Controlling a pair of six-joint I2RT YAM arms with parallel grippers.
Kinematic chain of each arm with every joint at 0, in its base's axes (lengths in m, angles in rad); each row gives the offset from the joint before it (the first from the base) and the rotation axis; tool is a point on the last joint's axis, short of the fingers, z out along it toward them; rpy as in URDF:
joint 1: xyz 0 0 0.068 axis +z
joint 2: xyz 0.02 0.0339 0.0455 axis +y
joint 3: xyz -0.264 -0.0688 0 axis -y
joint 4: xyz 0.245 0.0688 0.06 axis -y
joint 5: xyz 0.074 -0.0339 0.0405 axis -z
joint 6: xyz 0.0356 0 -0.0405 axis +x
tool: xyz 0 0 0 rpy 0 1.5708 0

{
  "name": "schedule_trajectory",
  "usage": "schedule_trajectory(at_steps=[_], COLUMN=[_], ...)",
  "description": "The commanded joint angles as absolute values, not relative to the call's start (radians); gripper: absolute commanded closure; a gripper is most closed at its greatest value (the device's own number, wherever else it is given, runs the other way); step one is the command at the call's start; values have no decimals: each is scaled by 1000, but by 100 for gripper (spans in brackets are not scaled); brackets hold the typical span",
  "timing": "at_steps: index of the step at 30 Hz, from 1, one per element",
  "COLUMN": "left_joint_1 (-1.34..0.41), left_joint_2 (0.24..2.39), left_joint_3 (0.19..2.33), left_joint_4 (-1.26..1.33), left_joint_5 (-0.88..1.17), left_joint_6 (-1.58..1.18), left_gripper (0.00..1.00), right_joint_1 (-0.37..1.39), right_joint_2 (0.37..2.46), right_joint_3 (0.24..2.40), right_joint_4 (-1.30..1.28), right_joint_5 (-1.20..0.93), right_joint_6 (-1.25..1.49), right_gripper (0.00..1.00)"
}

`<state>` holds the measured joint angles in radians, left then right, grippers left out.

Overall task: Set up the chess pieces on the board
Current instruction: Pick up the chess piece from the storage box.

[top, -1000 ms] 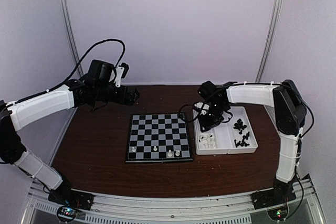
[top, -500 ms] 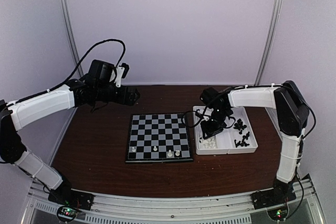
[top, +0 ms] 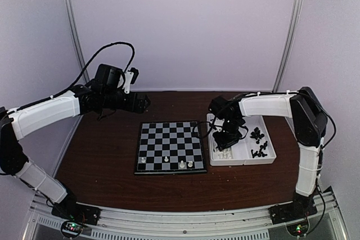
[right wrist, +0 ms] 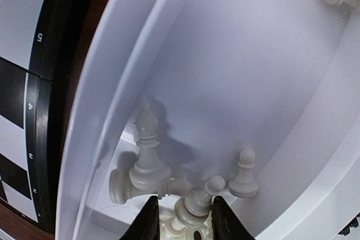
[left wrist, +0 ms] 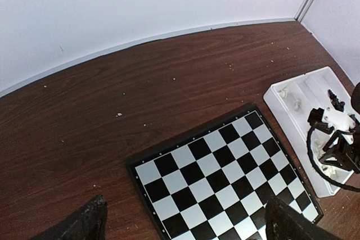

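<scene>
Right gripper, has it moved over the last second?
Yes. The right gripper has come toward the near end of the white tray, over its left compartment.

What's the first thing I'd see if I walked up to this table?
The black-and-white board sits in the middle of the brown table. It is nearly bare, with just a few white pieces on its near row. Right beside it, the right pincer dips into the white tray, over a heap of white chessmen.
</scene>
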<state>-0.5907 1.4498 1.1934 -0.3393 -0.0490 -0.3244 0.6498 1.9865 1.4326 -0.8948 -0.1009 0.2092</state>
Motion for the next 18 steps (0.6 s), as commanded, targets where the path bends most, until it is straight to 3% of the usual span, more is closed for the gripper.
schedule_trajectory(at_steps=[1,8,14,18], left_joint_1=[-591,-591,-591,-591], left_joint_2=[1450,1440,1436,1442], left_joint_3=[1220,1214,1206,1205], left_joint_4=[-314,-315,-309,-279], left_joint_5=[-39,-40,-26,103], left_joint_6=[-334,-334,-335,-332], left_gripper=[2,2,2,2], right_joint_1=[675,693,694,692], right_joint_2=[2034,2046,1976,1890], right_joint_3=[1462,1485,1484,1502], right_joint_4=[-938,-982,-927,-886], right_joint_5=[-28,24,28,34], right_joint_6=[263,271,266,272], right_gripper=[69,70,77,78])
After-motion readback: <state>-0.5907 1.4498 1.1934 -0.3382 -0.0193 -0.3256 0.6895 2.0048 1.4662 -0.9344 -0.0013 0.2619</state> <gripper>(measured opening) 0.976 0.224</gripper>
